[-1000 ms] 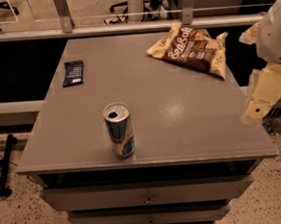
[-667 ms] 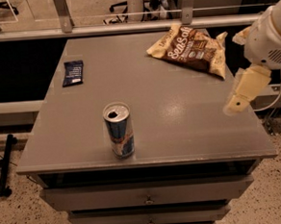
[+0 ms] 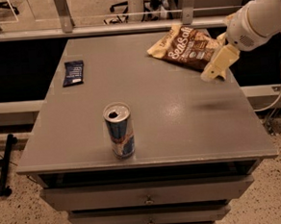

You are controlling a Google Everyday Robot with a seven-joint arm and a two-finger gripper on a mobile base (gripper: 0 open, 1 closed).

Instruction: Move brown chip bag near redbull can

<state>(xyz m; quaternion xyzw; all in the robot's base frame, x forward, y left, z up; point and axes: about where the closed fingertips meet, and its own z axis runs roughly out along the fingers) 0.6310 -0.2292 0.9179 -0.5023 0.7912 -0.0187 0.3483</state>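
The brown chip bag (image 3: pixel 186 48) with white "Sea Salt" lettering lies flat at the far right of the grey table (image 3: pixel 145 104). The redbull can (image 3: pixel 118 130) stands upright near the table's front edge, left of centre, far from the bag. My gripper (image 3: pixel 213 68) comes in from the upper right on a white arm and hangs just above the bag's right end, close to the table's right edge. Its cream finger points down and to the left.
A small flat dark blue packet (image 3: pixel 73 72) lies near the table's left edge. Drawers (image 3: pixel 147 198) sit below the tabletop. A railing and chair legs stand behind the table. A cable hangs at the right.
My gripper has moved from beyond the table's right edge down and leftward toward the chip bag. The bag, can and packet have not moved.
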